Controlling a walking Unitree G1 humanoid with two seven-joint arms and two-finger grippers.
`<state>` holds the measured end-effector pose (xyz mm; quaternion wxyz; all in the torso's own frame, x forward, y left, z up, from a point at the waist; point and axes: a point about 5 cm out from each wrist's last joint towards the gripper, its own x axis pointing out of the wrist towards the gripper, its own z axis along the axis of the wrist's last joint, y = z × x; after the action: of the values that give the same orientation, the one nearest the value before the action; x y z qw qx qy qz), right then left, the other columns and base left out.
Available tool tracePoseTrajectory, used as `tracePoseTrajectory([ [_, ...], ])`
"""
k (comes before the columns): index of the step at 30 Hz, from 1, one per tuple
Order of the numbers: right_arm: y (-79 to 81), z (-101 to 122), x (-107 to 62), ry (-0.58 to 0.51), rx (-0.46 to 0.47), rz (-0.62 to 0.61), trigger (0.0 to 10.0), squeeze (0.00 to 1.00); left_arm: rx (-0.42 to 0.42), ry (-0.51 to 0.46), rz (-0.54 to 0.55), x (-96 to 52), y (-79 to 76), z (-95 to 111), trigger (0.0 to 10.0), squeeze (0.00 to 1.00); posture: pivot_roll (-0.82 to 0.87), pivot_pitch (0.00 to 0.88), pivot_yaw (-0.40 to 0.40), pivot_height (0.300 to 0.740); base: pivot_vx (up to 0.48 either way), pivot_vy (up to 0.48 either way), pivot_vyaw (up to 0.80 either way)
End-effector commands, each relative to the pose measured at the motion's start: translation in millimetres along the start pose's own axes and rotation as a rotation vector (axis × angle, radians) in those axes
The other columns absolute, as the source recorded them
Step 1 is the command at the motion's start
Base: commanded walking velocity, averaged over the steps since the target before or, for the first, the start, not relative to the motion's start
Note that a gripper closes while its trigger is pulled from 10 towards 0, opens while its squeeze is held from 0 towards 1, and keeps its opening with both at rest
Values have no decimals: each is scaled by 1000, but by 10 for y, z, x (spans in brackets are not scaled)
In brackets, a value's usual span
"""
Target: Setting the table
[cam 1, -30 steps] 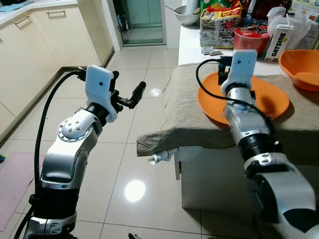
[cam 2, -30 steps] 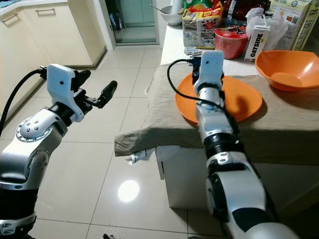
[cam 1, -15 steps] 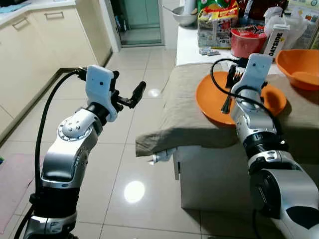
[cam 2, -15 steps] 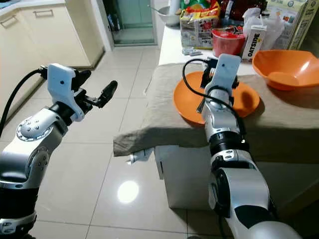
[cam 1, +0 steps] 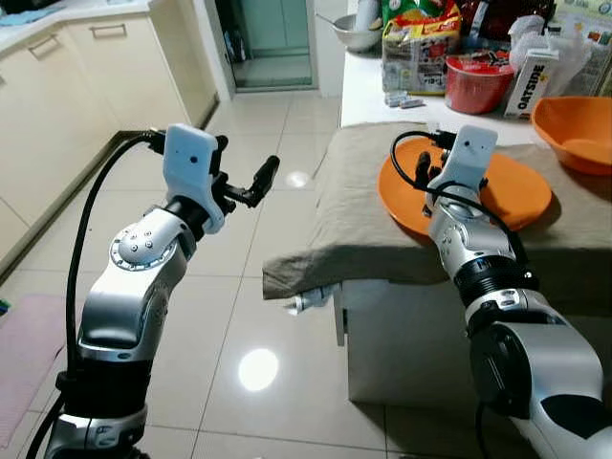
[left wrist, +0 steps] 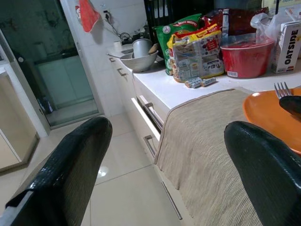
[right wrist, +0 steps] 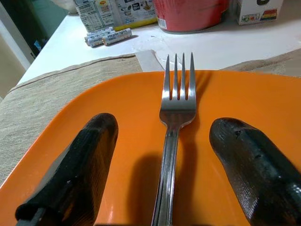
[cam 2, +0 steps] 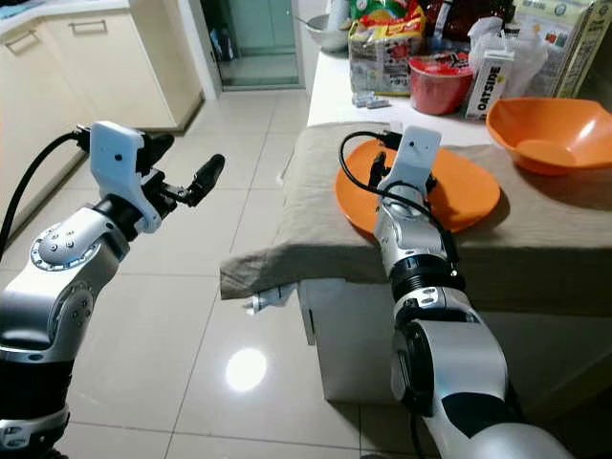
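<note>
While the right end effector hovers low over the orange plate, its two black fingers stand spread with the fork lying between them, touching neither; the fork rests lengthwise on the plate, tines toward the far rim and the back of the counter. Judged step: taking the fork off the plate so it can be laid beside it. To do this well, the fingers should close squarely on the handle below the neck, not on the tines, and low enough to catch the thin metal without scraping the plate; a shallow grip may let the fork pivot or slip. Plate sits on the beige cloth near the counter's left front corner, where the cloth hangs over the edge. Open room: bare cloth to the plate's left, toward that left edge, looks the most likely place to set the fork; to the right an orange bowl sits near the plate. Back edge is crowded: red tub, oat-drink carton, snack bags, so lifting straight up before moving sideways seems safer. Left end effector is held out over the tiled floor, well apart from the counter, fingers wide apart and holding nothing.
</note>
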<state>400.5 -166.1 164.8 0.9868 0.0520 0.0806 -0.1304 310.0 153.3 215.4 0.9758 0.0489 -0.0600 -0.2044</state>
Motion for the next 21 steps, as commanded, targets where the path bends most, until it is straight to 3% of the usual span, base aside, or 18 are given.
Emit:
tracePoseTrajectory([
  [1, 22, -112, -6, 75, 18, -1, 10000, 0, 24, -12, 14, 5, 56, 57, 10000, 0, -118, 0, 144, 740, 0, 0, 0],
  [14, -27, -299, -18, 210, -27, -27, 10000, 0, 15, -14, 13, 15, 79, 74, 10000, 0, -121, 0, 141, 740, 0, 0, 0],
  [21, -54, -551, -75, 389, 99, -45, 10000, 0, 11, -15, 12, 15, 79, 79, 10000, 0, -121, 0, 135, 740, 0, 0, 0],
])
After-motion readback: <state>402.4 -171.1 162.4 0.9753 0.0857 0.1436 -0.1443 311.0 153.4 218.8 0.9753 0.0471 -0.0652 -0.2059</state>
